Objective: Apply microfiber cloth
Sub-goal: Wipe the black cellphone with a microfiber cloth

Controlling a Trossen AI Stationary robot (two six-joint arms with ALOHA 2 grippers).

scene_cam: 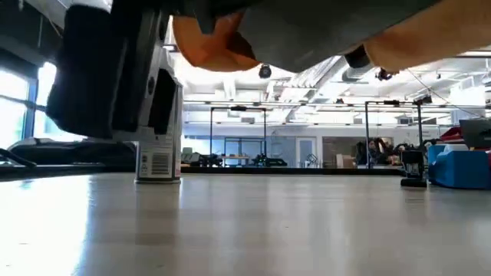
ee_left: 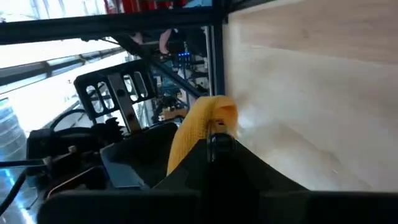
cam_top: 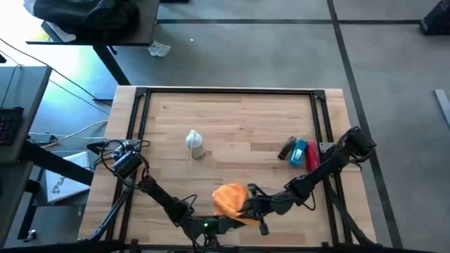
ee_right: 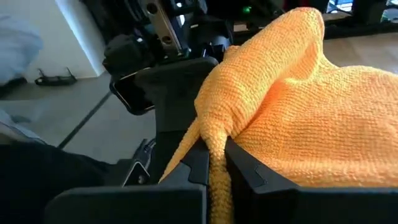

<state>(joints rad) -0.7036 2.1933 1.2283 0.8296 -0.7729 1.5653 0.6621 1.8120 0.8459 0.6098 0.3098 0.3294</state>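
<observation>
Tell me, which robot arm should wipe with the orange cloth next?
Probably the right. The right gripper is already pinched on the microfiber cloth, held up off the table. The left gripper sits close by, with the edge of the cloth at its fingers.

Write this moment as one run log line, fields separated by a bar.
right gripper: shut on microfiber cloth | left gripper: near table front edge, by cloth | spray bottle: upright, untouched
</observation>
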